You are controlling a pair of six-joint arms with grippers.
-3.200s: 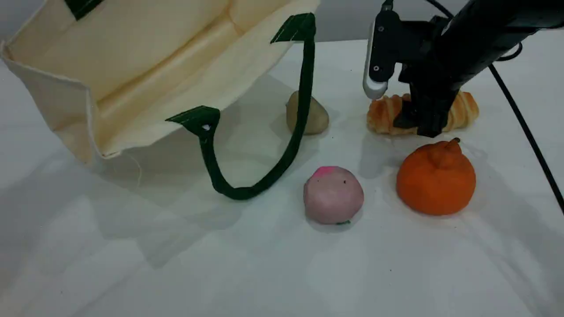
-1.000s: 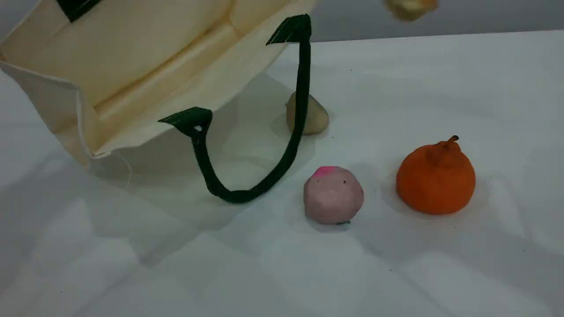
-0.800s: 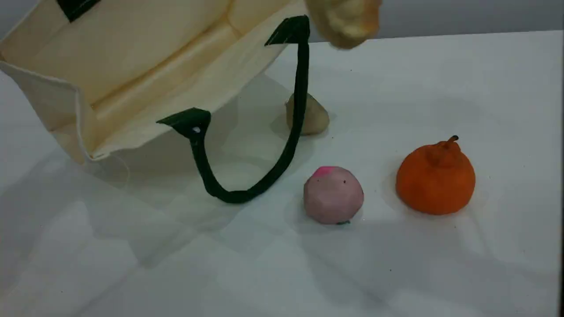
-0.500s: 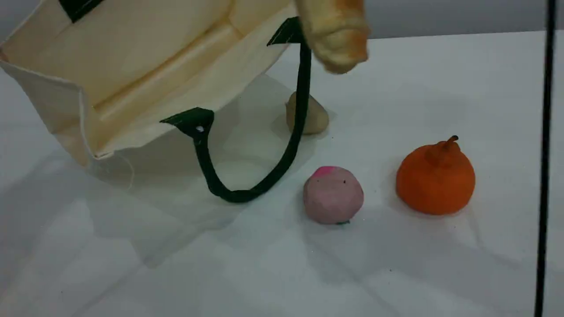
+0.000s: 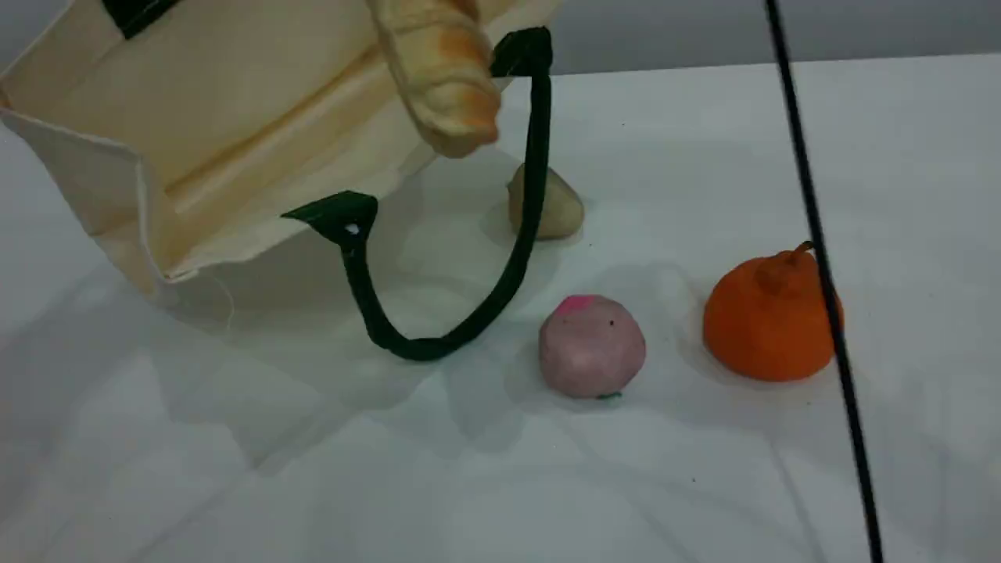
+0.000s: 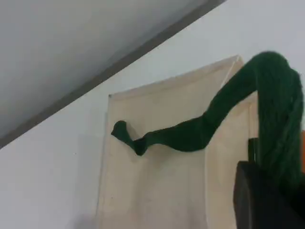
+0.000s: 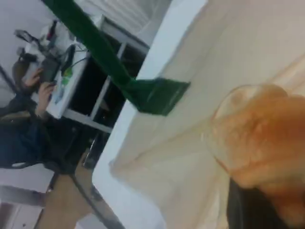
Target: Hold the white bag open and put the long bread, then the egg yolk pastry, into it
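Note:
The white bag hangs tilted at the upper left with its mouth open toward the camera. One green handle droops to the table. The other handle is lifted, and my left gripper is shut on it. The long bread hangs end-down from the top edge, in front of the bag's mouth. My right gripper is shut on the long bread, close over the bag's cream inside. The egg yolk pastry lies on the table behind the drooping handle. Neither gripper shows in the scene view.
A pink ball and an orange stemmed fruit sit on the white table right of the drooping handle. A black cable runs down across the right side, in front of the fruit.
The long bread has travelled left and down from above the table's right side to the front of the bag's mouth. The black cable has swung left. The bag has barely shifted.

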